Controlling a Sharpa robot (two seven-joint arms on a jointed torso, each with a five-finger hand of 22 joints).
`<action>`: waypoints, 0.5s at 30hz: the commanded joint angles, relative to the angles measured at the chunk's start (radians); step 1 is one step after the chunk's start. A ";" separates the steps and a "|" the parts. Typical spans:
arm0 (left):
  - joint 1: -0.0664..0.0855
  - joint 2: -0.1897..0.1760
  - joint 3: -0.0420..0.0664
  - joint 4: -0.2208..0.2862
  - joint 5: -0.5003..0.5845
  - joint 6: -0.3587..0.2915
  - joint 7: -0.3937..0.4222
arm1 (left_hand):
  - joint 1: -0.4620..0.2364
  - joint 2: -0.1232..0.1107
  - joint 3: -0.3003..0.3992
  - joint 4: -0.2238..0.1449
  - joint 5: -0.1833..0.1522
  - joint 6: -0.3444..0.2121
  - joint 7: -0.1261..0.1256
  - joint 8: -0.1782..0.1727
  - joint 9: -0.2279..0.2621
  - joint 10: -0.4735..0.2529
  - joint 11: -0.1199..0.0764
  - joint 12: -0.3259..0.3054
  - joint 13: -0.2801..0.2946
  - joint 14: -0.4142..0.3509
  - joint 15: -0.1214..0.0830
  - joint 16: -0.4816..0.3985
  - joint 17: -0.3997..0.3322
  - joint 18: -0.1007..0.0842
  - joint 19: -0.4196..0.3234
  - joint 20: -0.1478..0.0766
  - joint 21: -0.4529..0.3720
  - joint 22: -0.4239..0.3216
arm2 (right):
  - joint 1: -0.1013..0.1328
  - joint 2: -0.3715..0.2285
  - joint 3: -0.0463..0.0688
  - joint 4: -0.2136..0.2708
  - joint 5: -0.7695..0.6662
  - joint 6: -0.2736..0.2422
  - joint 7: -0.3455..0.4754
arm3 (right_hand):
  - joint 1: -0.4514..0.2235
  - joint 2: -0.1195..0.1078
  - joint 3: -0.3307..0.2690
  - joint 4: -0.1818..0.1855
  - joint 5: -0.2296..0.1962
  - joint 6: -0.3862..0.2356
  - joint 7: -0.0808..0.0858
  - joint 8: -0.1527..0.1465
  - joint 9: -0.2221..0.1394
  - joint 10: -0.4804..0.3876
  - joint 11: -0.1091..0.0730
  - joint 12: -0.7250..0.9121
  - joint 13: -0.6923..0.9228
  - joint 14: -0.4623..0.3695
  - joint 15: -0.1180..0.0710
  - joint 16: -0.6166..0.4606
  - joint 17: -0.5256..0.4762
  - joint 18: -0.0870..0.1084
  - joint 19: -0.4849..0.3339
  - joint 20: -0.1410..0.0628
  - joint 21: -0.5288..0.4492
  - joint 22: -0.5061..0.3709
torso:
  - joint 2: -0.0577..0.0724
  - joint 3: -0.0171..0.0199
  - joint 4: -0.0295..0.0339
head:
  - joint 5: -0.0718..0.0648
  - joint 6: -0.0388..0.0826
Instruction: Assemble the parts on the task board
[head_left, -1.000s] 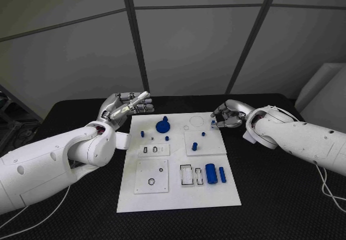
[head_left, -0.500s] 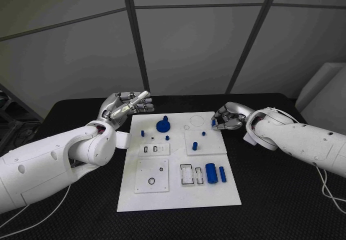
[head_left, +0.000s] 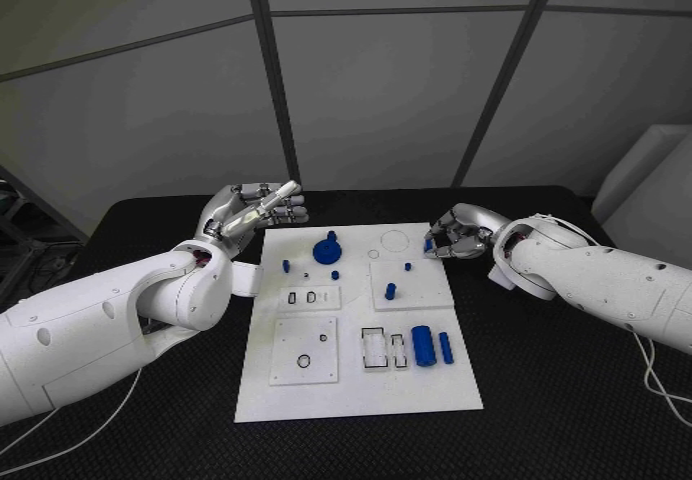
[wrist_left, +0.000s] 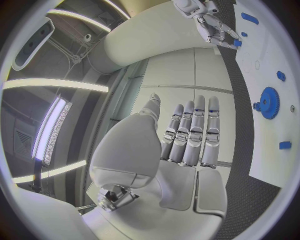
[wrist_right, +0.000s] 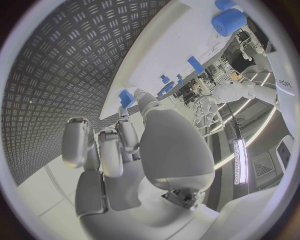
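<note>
My right hand at the board's far right corner, little changed.
Head view: my right hand (head_left: 459, 237) pinches a small blue part (head_left: 428, 244) at 1 o'clock of the task board (head_left: 361, 390), barely shifted; my left hand (head_left: 257, 212) stays raised, fingers straight, empty.
Left wrist view: gear (wrist_left: 269, 102) on board.
Right wrist view: fingertips touch the part (wrist_right: 127, 98).

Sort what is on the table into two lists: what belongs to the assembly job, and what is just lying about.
Belongs to the job:
- task board
- blue gear
- large blue cylinder
- blue rod
- small blue peg
- small blue part at the right hand
- left hand, raised and holding nothing

Just lying about:
- nothing but the black table itself
</note>
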 joint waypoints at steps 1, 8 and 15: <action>0.001 0.001 0.001 0.000 -0.006 0.011 0.006 | 0.001 0.010 0.000 -0.008 0.002 0.003 0.001 -0.004 0.000 0.007 0.001 -0.006 0.001 -0.003 0.003 -0.004 0.001 0.006 -0.005 0.002 -0.003 -0.001 | 0.001 0.003 0.000 -0.002 -0.004 -0.002 -0.002 | 0.002 0.010 -0.002 -0.002 0.000 0.010 0.001 0.008 0.001 0.004 -0.005 0.004 0.001 0.101 -0.004 0.001 0.237 -0.004 0.005 -0.004 0.001 0.003 | 0.000 0.0001 -0.0006 | -0.002 0.000; 0.001 0.001 0.001 0.000 -0.006 0.012 0.005 | 0.001 0.010 0.000 -0.008 0.002 0.003 0.001 -0.004 0.000 0.007 0.001 -0.006 0.001 -0.003 0.003 -0.004 0.001 0.006 -0.005 0.002 -0.003 -0.001 | 0.001 0.016 0.000 -0.017 -0.004 -0.006 -0.013 | -0.006 0.016 -0.003 0.003 0.005 0.029 -0.004 0.017 0.003 0.016 -0.009 0.016 0.015 0.102 -0.008 0.002 0.239 -0.005 0.008 -0.007 0.004 0.007 | 0.000 -0.0001 -0.0002 | -0.004 0.000; 0.001 0.002 0.001 -0.001 -0.006 0.013 0.005 | 0.001 0.010 0.000 -0.008 0.002 0.003 0.001 -0.004 0.000 0.007 0.001 -0.006 0.001 -0.003 0.003 -0.004 0.001 0.006 -0.005 0.002 -0.003 -0.001 | 0.001 0.027 0.000 -0.023 -0.008 -0.003 -0.019 | -0.006 0.022 -0.002 0.002 0.006 0.047 -0.010 0.026 0.005 0.024 -0.015 0.022 0.022 0.102 -0.012 0.002 0.240 -0.005 0.011 -0.010 0.005 0.011 | 0.000 0.0000 0.0006 | -0.004 -0.001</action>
